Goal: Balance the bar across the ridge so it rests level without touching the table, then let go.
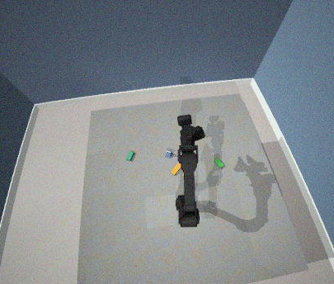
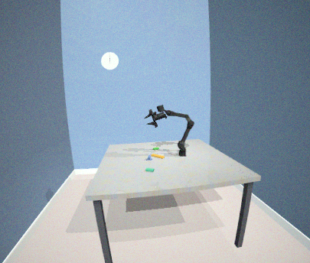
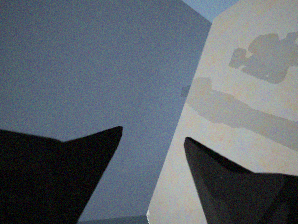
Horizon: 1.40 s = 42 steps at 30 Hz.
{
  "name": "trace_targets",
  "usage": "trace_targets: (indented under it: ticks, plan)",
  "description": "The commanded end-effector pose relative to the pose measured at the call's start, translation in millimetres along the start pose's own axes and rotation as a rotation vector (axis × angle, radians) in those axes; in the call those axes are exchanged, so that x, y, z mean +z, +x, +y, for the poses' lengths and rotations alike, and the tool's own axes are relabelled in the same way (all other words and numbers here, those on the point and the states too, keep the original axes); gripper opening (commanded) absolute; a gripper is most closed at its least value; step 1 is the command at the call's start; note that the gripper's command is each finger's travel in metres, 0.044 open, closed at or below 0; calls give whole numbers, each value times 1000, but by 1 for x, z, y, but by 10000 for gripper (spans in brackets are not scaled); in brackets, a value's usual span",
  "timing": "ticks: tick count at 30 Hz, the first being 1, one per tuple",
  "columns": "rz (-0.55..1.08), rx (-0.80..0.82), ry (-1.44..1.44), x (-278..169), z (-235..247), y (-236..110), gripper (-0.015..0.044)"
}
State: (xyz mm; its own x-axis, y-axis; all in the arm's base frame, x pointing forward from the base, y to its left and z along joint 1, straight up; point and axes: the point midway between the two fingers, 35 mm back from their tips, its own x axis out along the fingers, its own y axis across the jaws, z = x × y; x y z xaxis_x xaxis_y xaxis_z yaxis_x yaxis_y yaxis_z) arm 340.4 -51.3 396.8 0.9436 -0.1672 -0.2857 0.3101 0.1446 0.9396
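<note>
The orange bar [image 1: 176, 168] [image 2: 158, 156] lies flat on the table [image 1: 118, 215] [image 2: 197, 172]. One end is close to the small blue ridge [image 1: 168, 154] [image 2: 148, 157], and the arm partly covers the bar from above in the top view. My gripper [image 2: 150, 119] [image 3: 153, 135] is open and empty. It hangs high above the table, over the area of the bar and ridge, with the arm stretched out from its base [image 1: 188, 216] [image 2: 181, 150]. The wrist view shows only the two dark fingertips, the wall and a pale surface with shadows.
Two green blocks lie on the table, one [image 1: 130, 155] [image 2: 149, 170] to the left of the ridge in the top view and one [image 1: 218, 163] [image 2: 155, 148] to the right of the arm. A white clock [image 2: 109, 60] hangs on the far wall.
</note>
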Motion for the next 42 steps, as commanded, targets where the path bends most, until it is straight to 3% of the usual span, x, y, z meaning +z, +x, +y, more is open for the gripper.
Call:
trace_targets:
  ticks: [1, 9, 19, 31, 42]
  plan:
    - [102, -247, -138, -26, -67, 27, 315]
    - [331, -644, -380, -66, -177, 32, 315]
    - [687, -1071, -633, -96, -281, -13, 315]
    - [694, -1078, -637, -97, -284, -14, 315]
    - [694, -1078, -637, -105, -325, -1, 315]
